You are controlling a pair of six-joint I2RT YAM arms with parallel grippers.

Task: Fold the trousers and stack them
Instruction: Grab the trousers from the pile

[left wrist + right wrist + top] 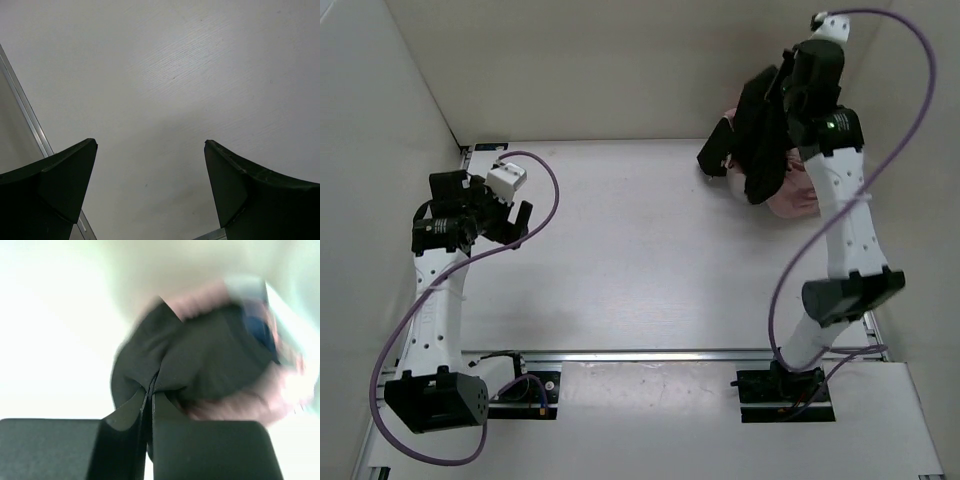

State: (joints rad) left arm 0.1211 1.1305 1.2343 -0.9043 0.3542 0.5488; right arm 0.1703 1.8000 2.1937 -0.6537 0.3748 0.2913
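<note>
We see the right gripper [150, 382] pinched tight on a fold of the trousers [761, 150], which hang bunched from it at the table's [640, 250] far right corner, over the pink garments [798, 198] (wrist view's blurry). The left gripper [150, 150] hovers wide open over the table's left side.

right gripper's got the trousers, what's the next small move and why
Probably lift and draw the trousers toward the bare middle of the table. The right gripper is shut on a pinch of the black cloth, which is bunched over the pink garments in the far right corner. The left gripper is open over bare table, free to help.
</note>
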